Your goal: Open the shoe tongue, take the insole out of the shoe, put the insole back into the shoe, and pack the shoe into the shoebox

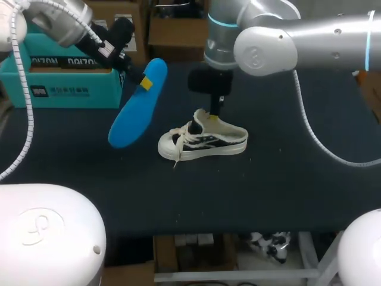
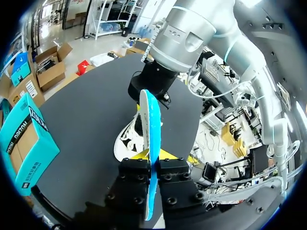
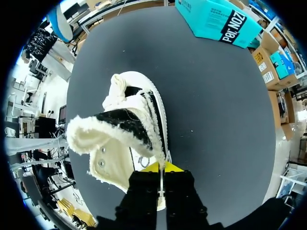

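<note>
A white and black sneaker (image 1: 202, 142) stands on the dark table, toe pointing left. My right gripper (image 1: 212, 117) comes down from above onto its opening. In the right wrist view the right gripper (image 3: 161, 167) is shut on a thin white edge of the sneaker's upper (image 3: 127, 139), beside the fuzzy tongue (image 3: 108, 132), which is folded outward. My left gripper (image 1: 146, 83) hangs left of the sneaker, shut on a blue insole (image 1: 137, 107) that slants down toward the table. Seen from the left wrist, the insole (image 2: 151, 129) stands edge-on between the fingers of the left gripper (image 2: 153, 157), with the sneaker (image 2: 125, 143) below it.
An open teal shoebox (image 1: 59, 80) sits at the back left of the table (image 1: 268, 190); it also shows as the box (image 2: 24, 139) and the box (image 3: 216, 19) in the wrist views. Cardboard boxes stand beyond the far edge.
</note>
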You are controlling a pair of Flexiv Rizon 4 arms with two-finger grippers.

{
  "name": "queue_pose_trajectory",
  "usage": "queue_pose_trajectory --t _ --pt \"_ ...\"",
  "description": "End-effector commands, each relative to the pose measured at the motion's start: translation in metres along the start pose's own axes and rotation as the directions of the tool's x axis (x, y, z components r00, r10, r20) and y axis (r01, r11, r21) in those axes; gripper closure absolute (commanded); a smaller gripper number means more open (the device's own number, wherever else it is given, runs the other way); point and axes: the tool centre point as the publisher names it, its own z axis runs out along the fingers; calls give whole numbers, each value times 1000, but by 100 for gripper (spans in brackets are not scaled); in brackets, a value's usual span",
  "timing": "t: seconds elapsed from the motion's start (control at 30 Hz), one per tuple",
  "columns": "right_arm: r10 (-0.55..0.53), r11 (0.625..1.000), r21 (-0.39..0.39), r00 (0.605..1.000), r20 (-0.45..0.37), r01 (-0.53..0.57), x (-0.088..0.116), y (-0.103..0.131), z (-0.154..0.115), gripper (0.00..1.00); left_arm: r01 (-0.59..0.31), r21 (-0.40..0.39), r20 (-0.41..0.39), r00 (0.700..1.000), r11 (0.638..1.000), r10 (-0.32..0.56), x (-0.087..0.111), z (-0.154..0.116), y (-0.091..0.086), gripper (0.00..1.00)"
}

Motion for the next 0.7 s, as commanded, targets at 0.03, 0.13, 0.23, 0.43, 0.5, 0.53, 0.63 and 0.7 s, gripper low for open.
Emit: queue_pose_trajectory --t 0.03,0.13,0.23,0.43,0.5,0.53,0.63,0.7 --pt "57 997 -47 998 3 -57 7 -13 -7 100 -11 28 -52 999 1000 12 1 5 -8 100" --pt "125 990 -71 992 -8 -125 11 -20 -12 100 -19 46 -94 995 999 23 8 6 -21 100" --pt "188 977 -100 982 -27 -190 14 -29 -15 100 -33 65 -145 989 997 42 16 6 -33 100" --pt "342 919 -186 937 -68 -349 21 -40 -25 100 -66 128 -233 968 990 94 33 1 -53 100" --pt "393 890 -213 916 -83 -402 22 -43 -27 100 -72 150 -262 959 986 110 38 1 -60 100" --pt "415 873 -243 906 -82 -422 23 -45 -28 100 -72 162 -276 954 984 116 39 1 -63 100" --pt "467 833 -288 880 -90 -472 26 -49 -32 100 -71 196 -311 941 978 131 43 1 -74 100" --pt "503 806 -307 859 -97 -506 28 -52 -35 100 -70 210 -330 934 975 138 46 1 -81 100"
